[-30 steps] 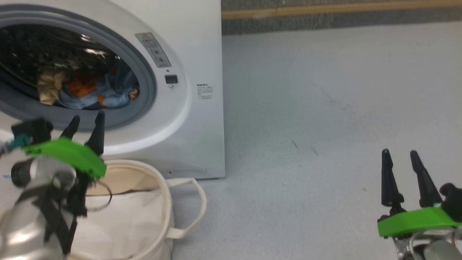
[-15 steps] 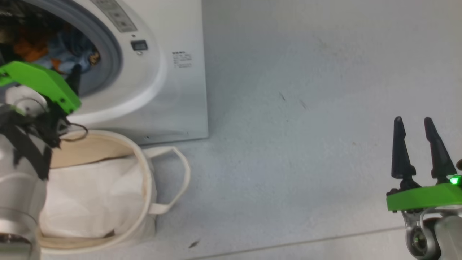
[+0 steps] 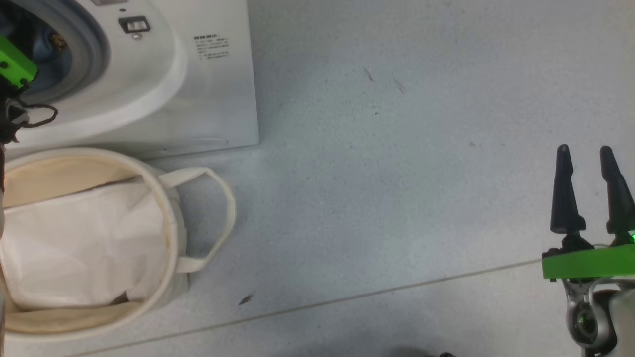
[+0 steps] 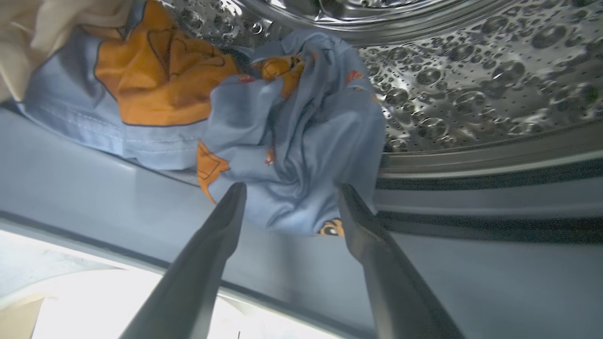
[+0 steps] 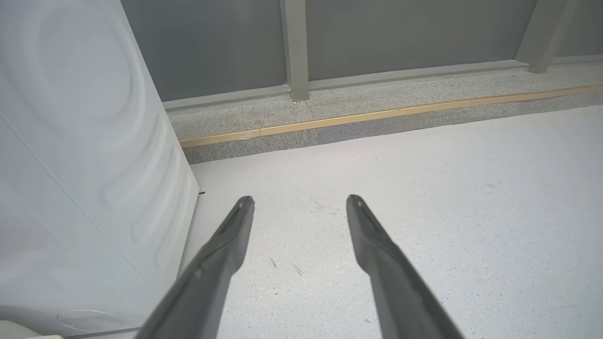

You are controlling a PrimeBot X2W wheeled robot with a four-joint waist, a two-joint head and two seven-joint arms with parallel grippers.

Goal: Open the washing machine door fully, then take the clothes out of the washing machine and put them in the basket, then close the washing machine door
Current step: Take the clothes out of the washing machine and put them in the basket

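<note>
The head view looks steeply down: washing machine (image 3: 208,99) far left, basket (image 3: 166,233) near left. The left wrist view sits close inside the drum (image 4: 471,94), facing the clothes (image 4: 301,141). The right wrist view looks low toward the far wall (image 5: 212,42) (sharing the head view's floor (image 3: 397,198) right of the machine).

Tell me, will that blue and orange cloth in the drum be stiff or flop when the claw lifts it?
Probably floppy: the cloth lies crumpled in soft folds, so it should drape and hang. It looks thin, so it is likely light. Its lower edge reaches the grey seal, so a trailing part might drag there.
</note>
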